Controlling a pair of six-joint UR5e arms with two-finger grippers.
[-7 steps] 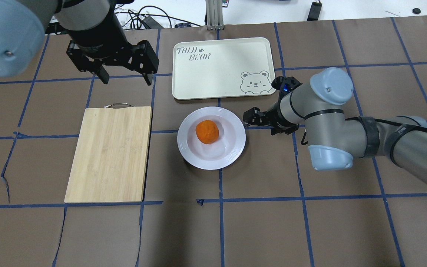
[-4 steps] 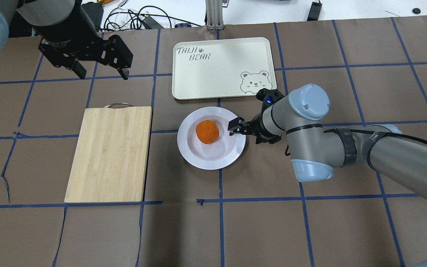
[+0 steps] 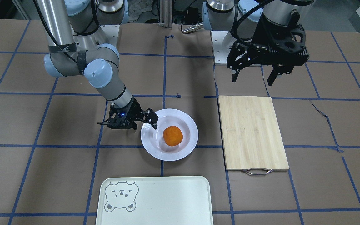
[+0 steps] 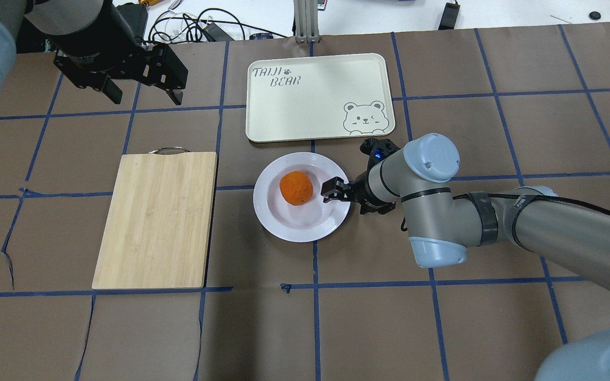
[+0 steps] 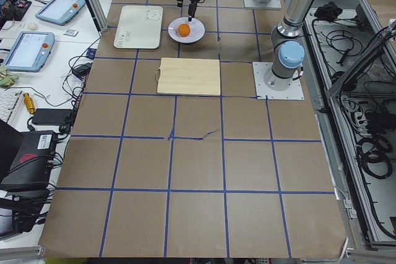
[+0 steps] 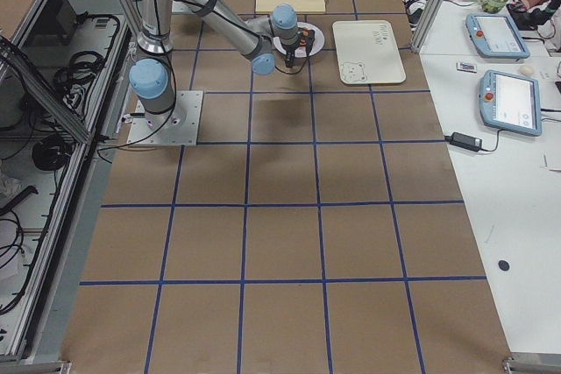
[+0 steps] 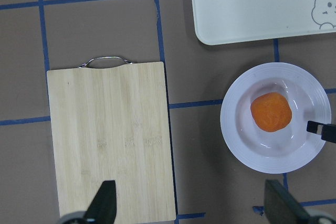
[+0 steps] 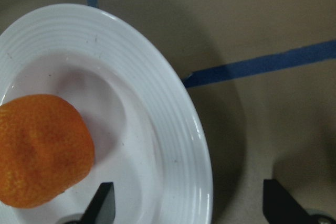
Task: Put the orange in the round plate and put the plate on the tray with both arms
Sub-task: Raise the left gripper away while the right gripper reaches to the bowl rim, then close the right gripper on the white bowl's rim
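Observation:
The orange [image 4: 296, 188] lies in the sunken centre of the white round plate [image 4: 305, 226], which rests on the table just in front of the cream tray [image 4: 315, 90]. My right gripper [image 4: 339, 193] is low at the plate's right edge and open. In the right wrist view its jaws straddle the plate's rim [image 8: 173, 129]: one finger [image 8: 102, 205] over the inside next to the orange [image 8: 42, 150], the other outside over the table. My left gripper [image 4: 146, 98] hangs open and empty, high over the far left of the table, beyond the cutting board.
A bamboo cutting board [image 4: 157, 219] with a metal handle lies left of the plate. Cables and a metal post sit beyond the table's far edge. The tray [image 3: 167, 200] has nothing on it.
My right gripper has slid left from beside the plate until its jaws straddle the rim. The left gripper has drawn back to the far left. Plate and orange have not moved.

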